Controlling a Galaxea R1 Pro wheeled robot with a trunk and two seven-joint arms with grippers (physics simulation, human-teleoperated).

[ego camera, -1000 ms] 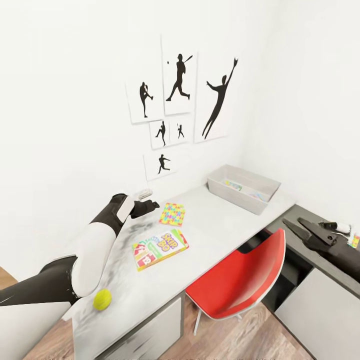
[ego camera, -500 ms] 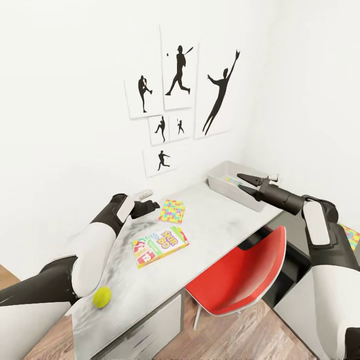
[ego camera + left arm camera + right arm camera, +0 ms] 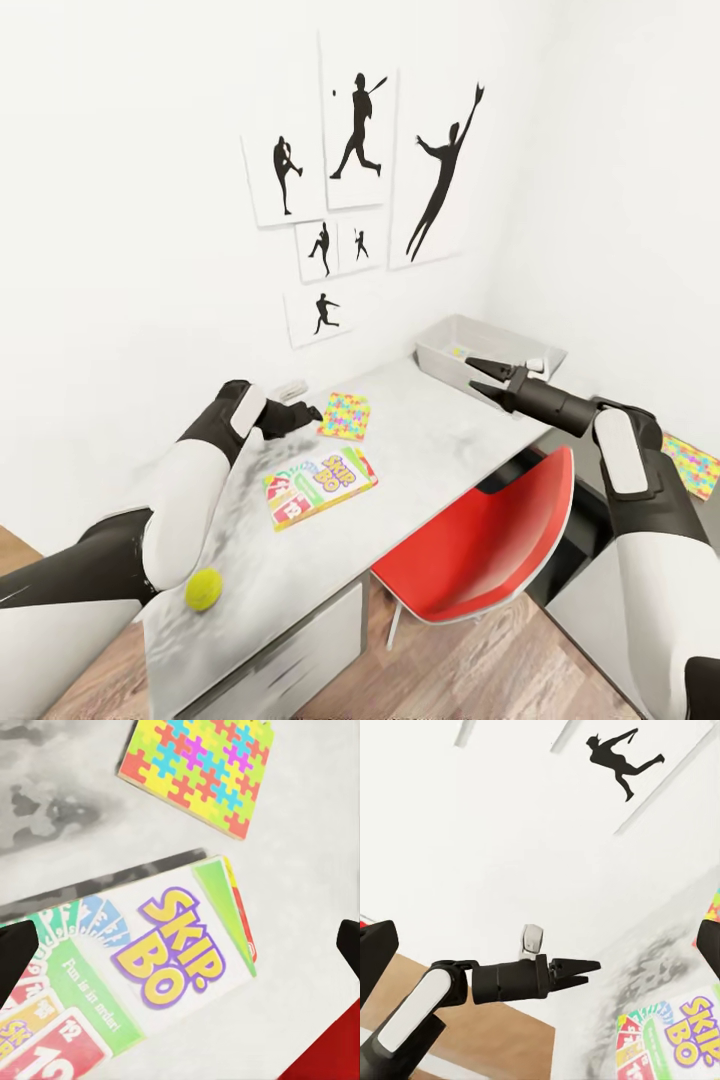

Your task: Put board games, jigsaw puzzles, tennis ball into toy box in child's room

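- Table (image 3: 440,440): pale grey desk top against the white wall, meeting a lower dark grey cabinet at the corner on the robot's right.
- Toy box (image 3: 455,365): pale grey-white bin at the far right end of the table, near the room corner; a little coloured material shows inside, too small to identify.
- Jigsaw puzzle, first (image 3: 345,415): square box in a multicoloured piece pattern, flat on the table near the wall, just beyond the SKIP-BO box and apart from it.
- Jigsaw puzzle, second (image 3: 690,465): same pattern, lying on the lower cabinet top at the right edge of the head view, partly behind the right arm.
- SKIP-BO board game (image 3: 318,487): flat on the table, mid-desk, between the first puzzle and the tennis ball; its lettering is clear in the left wrist view (image 3: 176,949).
- Tennis ball (image 3: 203,589): yellow-green, on the near left part of the table, close to the left forearm.
- Left gripper (image 3: 305,411): held above the table just beside the first puzzle; jaws wide open, holding nothing, as the right wrist view shows (image 3: 581,973).
- Right gripper (image 3: 476,377): held at the near rim of the toy box, fingers spread apart, empty.
- Red chair (image 3: 480,555): pushed up to the table's front edge.
- Baseball-player silhouette prints (image 3: 355,150): cluster on the wall above the table.
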